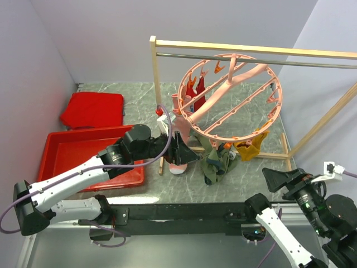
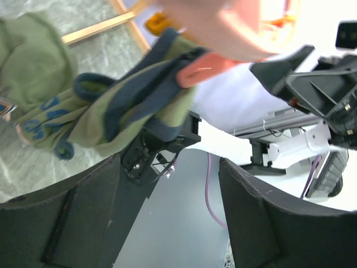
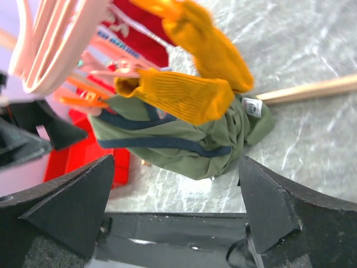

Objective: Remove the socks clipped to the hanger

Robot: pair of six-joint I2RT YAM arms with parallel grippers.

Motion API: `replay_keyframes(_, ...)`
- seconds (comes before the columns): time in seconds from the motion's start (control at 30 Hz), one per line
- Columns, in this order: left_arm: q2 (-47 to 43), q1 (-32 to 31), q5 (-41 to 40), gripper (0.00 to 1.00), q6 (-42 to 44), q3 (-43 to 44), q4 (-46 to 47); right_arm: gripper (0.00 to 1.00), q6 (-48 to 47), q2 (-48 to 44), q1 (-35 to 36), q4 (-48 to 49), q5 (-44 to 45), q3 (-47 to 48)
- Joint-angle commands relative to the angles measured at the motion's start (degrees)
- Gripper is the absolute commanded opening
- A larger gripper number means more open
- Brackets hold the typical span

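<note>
While poised at the green sock clipped low on the hanger, held left gripper part open, empty; held right gripper wide, empty. Called next for pinching sock; tugging it off.

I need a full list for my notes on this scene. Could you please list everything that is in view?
table: one, grey marbled
rack: one, wood with metal rail, far side of table
hanger: one, salmon pink, hung on the rail
red socks: number unclear, red, clipped at hanger's left rim
mustard socks: apparently two, mustard, clipped at hanger's low right rim
olive socks: number unclear, olive with navy stripes, under hanger, reaching the table
pink sock: one, pink, left of olive socks
tray: one, red, table's left
folded cloth: one, red, behind tray
left fingers: two, black, open, at the low socks
right fingers: two, black, open, holding nothing
</note>
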Motion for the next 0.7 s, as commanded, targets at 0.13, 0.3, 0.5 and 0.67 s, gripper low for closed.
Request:
replay_keyframes(0.13, -1.99, -2.00, -3.85, 0.75, 3.24, 2.50, 0.23, 0.96, -12.35, 7.69, 0.30, 17.15, -9.92, -5.13)
replay_keyframes(0.3, -2.25, -2.00, -4.38, 0.75, 3.33, 2.85, -0.65, 0.98, -15.78, 14.55, 0.30, 20.13, -10.45, -6.80)
replay_keyframes(0.5, -3.31, -2.00, -3.51, 0.74, 3.59, 3.90, -1.00, 0.97, -19.56, 16.57, 0.30, 23.49, -12.64, -9.71)
replay_keyframes(0.67, -1.47, -2.09, 2.20, 0.71, 3.85, 7.50, -2.66, 0.93, -22.72, 17.02, 0.30, 24.72, -12.47, -9.53)
